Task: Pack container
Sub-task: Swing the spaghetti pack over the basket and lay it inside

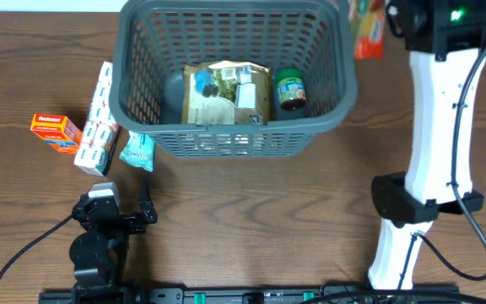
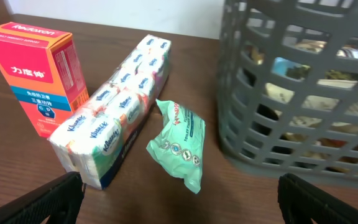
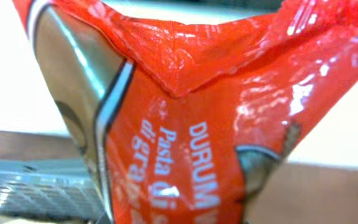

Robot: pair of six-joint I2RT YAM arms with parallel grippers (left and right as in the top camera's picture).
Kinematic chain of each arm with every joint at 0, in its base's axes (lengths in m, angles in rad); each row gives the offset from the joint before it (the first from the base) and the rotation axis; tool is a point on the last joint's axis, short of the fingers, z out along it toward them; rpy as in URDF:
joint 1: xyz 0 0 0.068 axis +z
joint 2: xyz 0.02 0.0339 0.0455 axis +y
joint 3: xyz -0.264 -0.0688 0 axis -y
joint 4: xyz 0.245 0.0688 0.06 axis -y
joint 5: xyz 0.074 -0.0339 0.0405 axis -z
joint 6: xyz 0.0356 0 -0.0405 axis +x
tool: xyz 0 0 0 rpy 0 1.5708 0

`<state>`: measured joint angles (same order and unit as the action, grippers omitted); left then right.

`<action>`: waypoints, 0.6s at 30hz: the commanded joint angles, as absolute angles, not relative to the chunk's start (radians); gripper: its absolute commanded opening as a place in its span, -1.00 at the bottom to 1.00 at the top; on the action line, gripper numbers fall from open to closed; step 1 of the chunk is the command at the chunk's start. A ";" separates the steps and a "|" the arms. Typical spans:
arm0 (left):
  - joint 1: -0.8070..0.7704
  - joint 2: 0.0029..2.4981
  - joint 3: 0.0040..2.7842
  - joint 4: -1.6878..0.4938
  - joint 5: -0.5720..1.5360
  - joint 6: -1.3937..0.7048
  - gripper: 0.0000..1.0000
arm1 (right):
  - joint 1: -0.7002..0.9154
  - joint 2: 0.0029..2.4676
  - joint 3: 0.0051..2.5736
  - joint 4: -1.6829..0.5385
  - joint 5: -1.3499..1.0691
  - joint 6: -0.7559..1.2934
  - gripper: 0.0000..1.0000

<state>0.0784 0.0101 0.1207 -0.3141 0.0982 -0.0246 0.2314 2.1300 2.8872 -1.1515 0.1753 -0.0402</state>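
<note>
Right gripper (image 1: pixel 388 24): you have it pinching a red pasta bag (image 3: pixel 185 124) at the upper right. The bag fills the wrist view and hides the fingers.
Left gripper (image 2: pixel 179 196): jaws spread wide, holding nothing.
Container (image 1: pixel 226 143): upper centre, holding a brown packet (image 1: pixel 226 93) and a jar (image 1: pixel 291 89).
Left of it: green sachet (image 2: pixel 179 146), tissue pack (image 2: pixel 114 115), orange box (image 2: pixel 39 74).

Overhead straight down; left wrist low beside the container (image 2: pixel 272 167), shared overhead; right wrist against red packet (image 3: pixel 185 124).
</note>
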 commanded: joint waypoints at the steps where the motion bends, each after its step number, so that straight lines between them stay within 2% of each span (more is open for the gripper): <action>1: 0.084 0.004 0.099 -0.320 0.094 -0.011 0.97 | 0.362 2.098 2.957 -1.080 0.111 -0.203 -0.98; 3: 0.084 0.004 0.099 -0.320 0.094 -0.011 0.97 | 0.422 2.098 2.957 -1.055 0.174 -0.263 -0.97; 9: 0.084 0.004 0.099 -0.320 0.094 -0.011 0.97 | 0.548 2.099 2.956 -1.005 0.629 -0.317 -0.98; 18: 0.084 0.004 0.099 -0.320 0.094 -0.011 0.97 | 0.618 2.098 2.957 -0.878 0.665 -0.411 -0.98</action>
